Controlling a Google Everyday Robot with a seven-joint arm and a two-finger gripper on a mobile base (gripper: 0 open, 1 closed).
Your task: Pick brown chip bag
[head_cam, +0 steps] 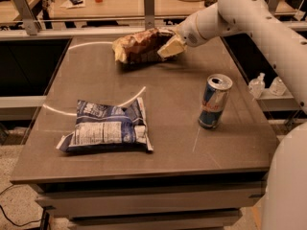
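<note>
The brown chip bag (139,46) is crumpled, dark reddish-brown with pale yellow ends, and sits at the far middle of the table (172,104). Its right end is raised, with a shadow under it. My gripper (171,45) reaches in from the right on the white arm (249,13) and is closing on the bag's right end. One pale fingertip (172,47) shows in front of the foil. The other finger is hidden behind the bag.
A flat blue-and-white bag (106,131) lies at the front left of the table. An upright open drink can (215,102) stands at the right. A rail with posts (148,6) and another table stand behind. My base (288,186) is at the right edge.
</note>
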